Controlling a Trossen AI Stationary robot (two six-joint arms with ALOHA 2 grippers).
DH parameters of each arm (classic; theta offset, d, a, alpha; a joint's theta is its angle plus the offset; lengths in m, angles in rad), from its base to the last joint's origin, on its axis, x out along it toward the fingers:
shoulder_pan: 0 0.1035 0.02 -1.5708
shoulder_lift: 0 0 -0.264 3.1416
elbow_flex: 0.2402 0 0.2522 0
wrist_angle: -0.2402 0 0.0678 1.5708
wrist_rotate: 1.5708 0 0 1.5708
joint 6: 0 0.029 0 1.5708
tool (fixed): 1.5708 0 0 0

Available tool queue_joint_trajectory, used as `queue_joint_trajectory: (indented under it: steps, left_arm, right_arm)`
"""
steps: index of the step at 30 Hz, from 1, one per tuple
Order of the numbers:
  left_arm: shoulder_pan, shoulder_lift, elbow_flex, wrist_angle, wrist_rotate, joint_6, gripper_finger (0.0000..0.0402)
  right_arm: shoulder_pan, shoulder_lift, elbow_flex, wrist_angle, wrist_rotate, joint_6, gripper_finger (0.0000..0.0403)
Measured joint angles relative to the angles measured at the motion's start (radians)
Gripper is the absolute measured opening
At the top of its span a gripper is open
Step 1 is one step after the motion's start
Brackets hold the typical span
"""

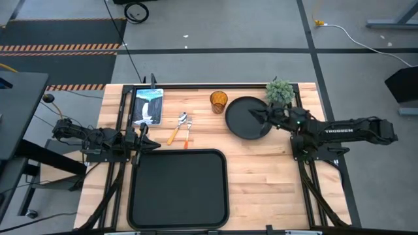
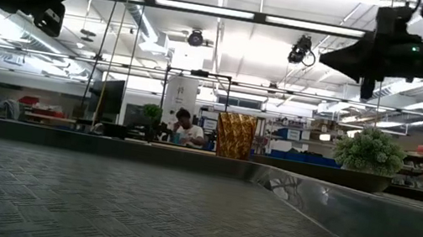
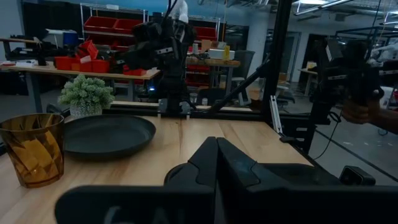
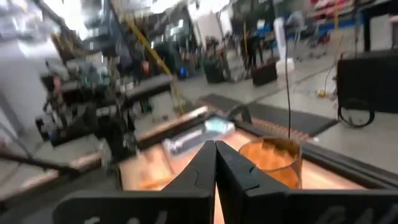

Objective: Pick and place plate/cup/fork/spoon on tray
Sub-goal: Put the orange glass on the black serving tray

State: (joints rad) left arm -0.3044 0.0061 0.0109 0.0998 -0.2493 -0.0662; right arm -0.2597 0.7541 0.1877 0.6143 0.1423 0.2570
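Observation:
The round black plate (image 1: 247, 123) lies flat on the table at the far right, beside the amber cup (image 1: 218, 101), which stands upright. The spoon (image 1: 176, 129) and the fork (image 1: 187, 135) lie side by side on the wood just beyond the black tray (image 1: 177, 189). My right gripper (image 1: 251, 111) is shut and empty, held well above the plate's middle; it also shows in the low view (image 2: 332, 58). My left gripper (image 1: 155, 145) is shut and empty over the tray's far left corner, and it shows shut in its wrist view (image 3: 216, 142).
A green fuzzy plant (image 1: 279, 91) stands at the plate's far right edge. A printed card or packet (image 1: 147, 106) lies at the far left. Bare wood (image 1: 261, 183) lies to the right of the tray. A person sits in the room beyond the table (image 2: 185, 128).

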Motion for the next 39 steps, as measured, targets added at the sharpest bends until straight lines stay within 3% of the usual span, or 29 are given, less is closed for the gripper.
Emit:
queue_joint_trajectory:
  steps: [9, 18, 27, 39]
  left_arm:
    - [0.000, 0.000, 0.000, 0.000, 0.000, 0.000, 0.0009]
    - [0.000, 0.000, 0.000, 0.000, 0.000, 0.000, 0.0009]
    - [0.000, 0.000, 0.000, 0.000, 0.000, 0.000, 0.0009]
    - [0.000, 0.000, 0.000, 0.000, 0.000, 0.000, 0.0009]
  right_arm:
    - [-0.001, 0.064, 0.119, -0.184, -0.100, -0.030, 0.0011]
    - [-0.007, 0.138, 0.316, -0.417, -0.094, -0.085, 0.0011]
    - [-0.057, 0.309, 0.528, -0.641, -0.086, -0.096, 0.0015]
    - [-0.157, 0.605, 0.770, -0.887, -0.109, -0.138, 0.0091]
